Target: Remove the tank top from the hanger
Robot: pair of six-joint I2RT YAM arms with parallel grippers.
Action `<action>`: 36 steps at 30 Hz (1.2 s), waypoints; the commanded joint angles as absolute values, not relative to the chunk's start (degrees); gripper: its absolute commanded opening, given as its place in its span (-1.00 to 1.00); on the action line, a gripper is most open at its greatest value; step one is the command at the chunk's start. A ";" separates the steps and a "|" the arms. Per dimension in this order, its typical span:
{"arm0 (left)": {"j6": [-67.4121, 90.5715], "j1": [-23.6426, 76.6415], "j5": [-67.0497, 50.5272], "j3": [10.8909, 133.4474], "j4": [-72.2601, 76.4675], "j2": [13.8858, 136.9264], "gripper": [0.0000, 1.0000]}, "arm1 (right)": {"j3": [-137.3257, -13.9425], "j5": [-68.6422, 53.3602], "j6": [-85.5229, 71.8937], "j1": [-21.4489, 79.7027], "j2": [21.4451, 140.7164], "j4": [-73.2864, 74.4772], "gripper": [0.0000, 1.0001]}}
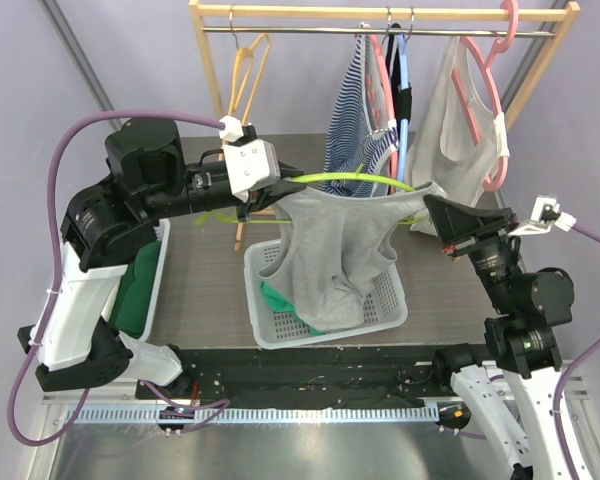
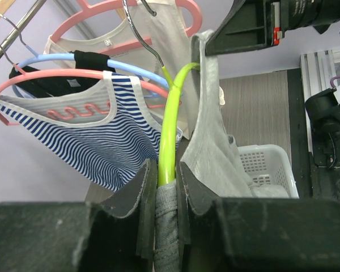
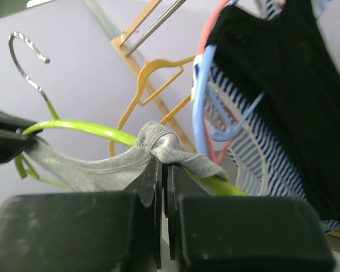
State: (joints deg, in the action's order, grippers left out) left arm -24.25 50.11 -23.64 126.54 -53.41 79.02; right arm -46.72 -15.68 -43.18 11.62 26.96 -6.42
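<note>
My left gripper (image 2: 166,177) clamped on the green hanger (image 1: 355,180), my right gripper (image 3: 161,170) pinched tight on a strap of the grey tank top (image 1: 325,255), I see it draped above the white basket (image 1: 388,298)
</note>
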 commanded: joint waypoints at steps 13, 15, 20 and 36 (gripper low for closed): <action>-25.75 49.83 -23.73 130.08 -51.15 78.13 -1.00 | -52.74 20.57 -39.21 11.51 28.04 25.91 -0.98; -25.75 49.92 -23.82 130.17 -51.15 78.31 -1.00 | -51.77 19.52 -38.33 11.60 26.20 27.33 -0.98; -24.26 49.83 -24.34 131.13 -50.54 79.19 -1.00 | -48.61 19.51 -35.86 11.60 23.29 35.06 -0.98; -22.85 49.83 -24.35 136.66 -49.83 81.47 -1.00 | -46.40 17.05 -37.88 11.60 24.95 44.99 -0.98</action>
State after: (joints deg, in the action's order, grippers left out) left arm -23.16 50.37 -25.06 129.69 -57.45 84.90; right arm -45.56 8.03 -39.88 12.64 21.26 32.27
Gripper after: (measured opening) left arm 0.200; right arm 0.041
